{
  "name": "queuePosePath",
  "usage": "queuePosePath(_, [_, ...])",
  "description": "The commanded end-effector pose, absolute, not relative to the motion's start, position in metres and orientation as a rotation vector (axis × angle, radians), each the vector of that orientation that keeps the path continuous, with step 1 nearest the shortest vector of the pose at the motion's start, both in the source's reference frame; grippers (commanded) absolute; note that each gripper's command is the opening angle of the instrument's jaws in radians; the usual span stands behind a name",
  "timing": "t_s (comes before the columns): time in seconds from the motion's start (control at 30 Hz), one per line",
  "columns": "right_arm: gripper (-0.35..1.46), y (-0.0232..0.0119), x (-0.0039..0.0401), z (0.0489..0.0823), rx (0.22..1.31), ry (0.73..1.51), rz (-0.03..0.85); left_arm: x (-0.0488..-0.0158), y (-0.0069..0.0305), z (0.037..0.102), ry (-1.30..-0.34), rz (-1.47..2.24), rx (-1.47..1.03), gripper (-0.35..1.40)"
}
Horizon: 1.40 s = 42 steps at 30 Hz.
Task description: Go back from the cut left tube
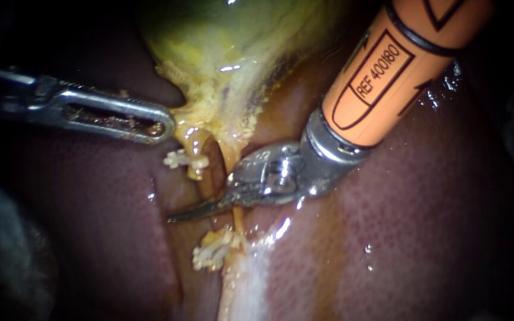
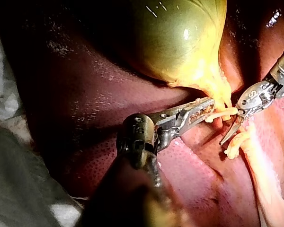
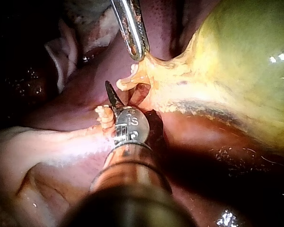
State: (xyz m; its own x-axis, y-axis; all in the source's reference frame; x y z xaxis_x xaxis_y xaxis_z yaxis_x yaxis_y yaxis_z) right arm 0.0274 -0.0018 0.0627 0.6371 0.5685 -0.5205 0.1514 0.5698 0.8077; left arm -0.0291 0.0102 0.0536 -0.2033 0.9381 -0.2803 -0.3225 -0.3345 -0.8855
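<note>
The cut left tube (image 1: 195, 145) is located just below the gallbladder (image 1: 233, 53), with a clip (image 1: 181, 159) on its stump. Another clip (image 1: 212, 252) is seen lower, against the liver (image 1: 417, 238). The right instrument (image 1: 176, 217) is laid across the gap between them, claw closed and empty. The left instrument (image 1: 163, 127) is clamped by its claw on the gallbladder edge.

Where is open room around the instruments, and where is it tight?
Free: bare liver below the right instrument and below the left instrument. Crowded: between the two tips, where the clips, the cut tube and the gallbladder neck meet.
</note>
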Motion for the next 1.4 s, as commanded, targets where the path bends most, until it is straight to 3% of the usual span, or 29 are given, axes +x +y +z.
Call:
queuePosePath(0.03, [-0.35,-0.0018,0.0274,0.0626,0.958,0.873,0.285,-0.0290,0.0103,0.0536,-0.871,1.703,-1.075,-0.35])
queuePosePath(0.07, [-0.35,-0.0018,0.0274,0.0626,0.955,0.874,0.286,-0.0290,0.0103,0.0537,-0.871,1.703,-1.075,-0.35])
queuePosePath(0.2, [0.64,-0.0018,0.0276,0.0626,0.935,0.890,0.274,-0.0290,0.0103,0.0538,-0.867,1.703,-1.075,-0.35])
queuePosePath(0.3, [1.01,-0.0018,0.0279,0.0625,0.932,0.891,0.277,-0.0289,0.0103,0.0538,-0.868,1.703,-1.075,-0.35])
queuePosePath(0.8, [1.28,-0.0021,0.0275,0.0616,0.888,0.926,0.248,-0.0288,0.0104,0.0539,-0.868,1.703,-1.076,-0.35])
queuePosePath(0.9, [1.43,-0.0023,0.0268,0.0606,0.768,0.970,0.320,-0.0287,0.0104,0.0539,-0.869,1.704,-1.076,-0.35])
queuePosePath(1.03, [1.45,-0.0023,0.0250,0.0587,0.626,1.007,0.379,-0.0286,0.0104,0.0539,-0.866,1.704,-1.076,-0.35])
queuePosePath(1.4, [1.45,0.0004,0.0173,0.0556,0.393,1.020,0.358,-0.0285,0.0105,0.0543,-0.866,1.705,-1.077,-0.35])
